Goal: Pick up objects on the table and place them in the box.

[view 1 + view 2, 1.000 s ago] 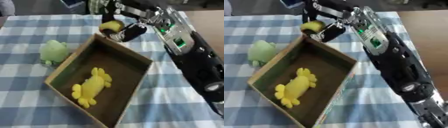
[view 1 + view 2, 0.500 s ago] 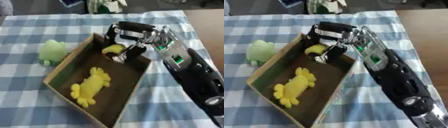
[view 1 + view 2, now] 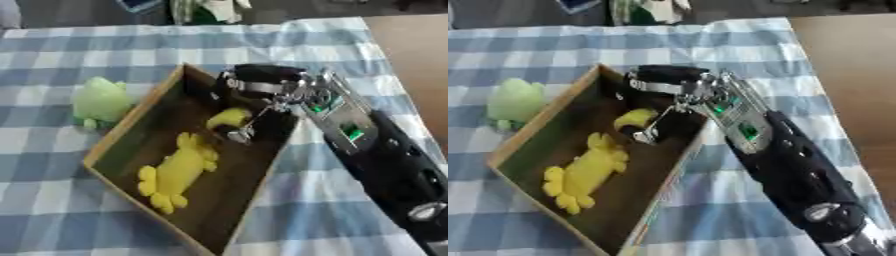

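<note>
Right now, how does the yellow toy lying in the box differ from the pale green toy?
The yellow toy lies inside the box; the green toy sits outside it on the checked cloth, beside its left wall. The yellow one is long and flat, the green one rounder. Neither is held.

One box [image 3: 131, 125], two yellow toys [image 3: 179, 170] [image 3: 227, 117] inside it, one green toy [image 3: 101, 100] outside.

I'm looking at my right arm [image 3: 385, 160], a long, mostly black limb with a glossy shell. Its forearm section [image 3: 337, 112] is showing a silver-grey housing with small green lights glowing on it. The right hand [image 3: 254, 87] is showing as black with a silver band at the wrist and thin silvery links running along its fingers [image 3: 243, 131]. A round silver fitting [image 3: 420, 211] is sitting lower on the arm.
</note>
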Motion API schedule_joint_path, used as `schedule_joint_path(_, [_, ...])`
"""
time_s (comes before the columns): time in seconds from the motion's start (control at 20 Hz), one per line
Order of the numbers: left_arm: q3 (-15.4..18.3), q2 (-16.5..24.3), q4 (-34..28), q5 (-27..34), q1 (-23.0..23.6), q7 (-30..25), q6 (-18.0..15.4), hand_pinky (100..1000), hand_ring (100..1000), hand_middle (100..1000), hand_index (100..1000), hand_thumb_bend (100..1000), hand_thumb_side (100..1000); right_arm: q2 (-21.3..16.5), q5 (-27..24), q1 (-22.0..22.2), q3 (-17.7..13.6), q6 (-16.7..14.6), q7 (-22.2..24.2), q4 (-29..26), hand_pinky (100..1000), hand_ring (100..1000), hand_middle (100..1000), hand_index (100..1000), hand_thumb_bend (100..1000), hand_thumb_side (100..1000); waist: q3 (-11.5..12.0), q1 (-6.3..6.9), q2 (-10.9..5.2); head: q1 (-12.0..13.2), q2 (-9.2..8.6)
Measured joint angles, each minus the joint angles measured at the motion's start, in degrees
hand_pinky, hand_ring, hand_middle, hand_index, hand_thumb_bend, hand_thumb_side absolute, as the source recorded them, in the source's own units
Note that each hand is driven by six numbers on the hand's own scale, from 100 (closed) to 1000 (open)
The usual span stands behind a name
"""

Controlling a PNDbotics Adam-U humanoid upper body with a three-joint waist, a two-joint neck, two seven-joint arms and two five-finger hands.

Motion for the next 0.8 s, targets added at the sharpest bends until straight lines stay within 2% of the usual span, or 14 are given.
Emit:
schedule_joint_path(0.1, [-0.03, 0.00, 0.00, 0.00, 0.00, 0.00, 0.00, 470, 563, 577, 793, 100, 693, 0.19, 0.06, 0.03, 0.15, -1.02, 1.19, -0.17, 697, 646, 462, 651, 100, 113, 0.00, -0.02, 0.00, 0.00, 0.01])
schedule_joint_path(0.15, [-0.05, 0.00, 0.00, 0.00, 0.00, 0.00, 0.00, 470, 563, 577, 793, 100, 694, 0.25, 0.06, 0.03, 0.15, -1.50, 1.64, -0.23, 723, 691, 510, 706, 100, 200, 0.00, -0.04, 0.00, 0.00, 0.02])
schedule_joint_path(0.2, [-0.06, 0.00, 0.00, 0.00, 0.00, 0.00, 0.00, 470, 563, 577, 793, 100, 694, 0.25, 0.06, 0.02, 0.13, -1.99, 2.00, -0.30, 726, 696, 516, 711, 100, 207, 0.00, -0.09, 0.00, 0.00, 0.02])
schedule_joint_path(0.25, [-0.08, 0.00, 0.00, 0.00, 0.00, 0.00, 0.00, 469, 563, 577, 793, 100, 694, 0.26, 0.07, 0.02, 0.12, -2.49, 2.29, -0.47, 756, 737, 562, 758, 100, 276, 0.00, -0.13, 0.00, 0.00, 0.02])
schedule_joint_path(0.4, [-0.16, 0.00, 0.00, 0.00, 0.00, -0.01, 0.02, 469, 564, 577, 792, 100, 694, 0.26, 0.07, -0.09, 0.09, -4.07, 2.96, -0.93, 792, 780, 621, 806, 182, 379, -0.03, -0.18, 0.00, 0.00, 0.02])
schedule_joint_path(0.45, [-0.16, 0.00, 0.00, 0.00, 0.00, -0.02, 0.02, 469, 564, 578, 792, 100, 694, 0.26, 0.07, -0.20, 0.07, -4.58, 3.20, -0.97, 810, 802, 656, 825, 255, 449, -0.05, -0.18, 0.00, 0.00, 0.03])
schedule_joint_path(0.55, [-0.16, 0.00, 0.00, 0.00, 0.00, -0.02, 0.02, 469, 564, 578, 792, 100, 693, 0.26, 0.07, -0.52, -0.16, -4.93, 3.07, -1.26, 831, 833, 707, 850, 356, 520, -0.06, -0.17, 0.00, 0.00, 0.03])
schedule_joint_path(0.6, [-0.16, 0.00, 0.00, 0.00, 0.00, -0.02, 0.02, 469, 564, 578, 792, 100, 693, 0.25, 0.07, -0.56, -0.33, -5.06, 2.94, -1.38, 833, 834, 710, 852, 366, 525, -0.06, -0.17, 0.00, 0.00, 0.03])
schedule_joint_path(0.65, [-0.16, 0.00, 0.00, 0.00, 0.00, -0.02, 0.02, 469, 564, 578, 792, 100, 693, 0.25, 0.06, -0.58, -0.50, -5.18, 2.83, -1.51, 837, 840, 723, 860, 456, 566, -0.06, -0.17, 0.00, 0.00, 0.03])
schedule_joint_path(0.7, [-0.16, 0.00, 0.00, 0.00, 0.00, -0.02, 0.03, 469, 564, 578, 792, 100, 693, 0.25, 0.04, -0.75, -0.65, -5.32, 2.69, -1.64, 837, 841, 724, 860, 462, 568, -0.06, -0.16, 0.00, 0.00, 0.03])
schedule_joint_path(0.75, [-0.16, 0.00, 0.00, 0.00, 0.00, -0.02, 0.03, 469, 565, 578, 792, 100, 693, 0.25, 0.00, -1.01, -0.85, -5.43, 2.57, -1.77, 839, 842, 728, 864, 483, 608, -0.07, -0.16, 0.00, 0.00, 0.03])
schedule_joint_path(0.8, [-0.16, 0.00, 0.00, 0.00, 0.01, -0.02, 0.03, 469, 565, 578, 792, 100, 693, 0.25, -0.11, -1.20, -1.12, -5.58, 2.43, -1.96, 839, 842, 727, 864, 505, 588, -0.08, -0.16, 0.00, 0.00, 0.03])
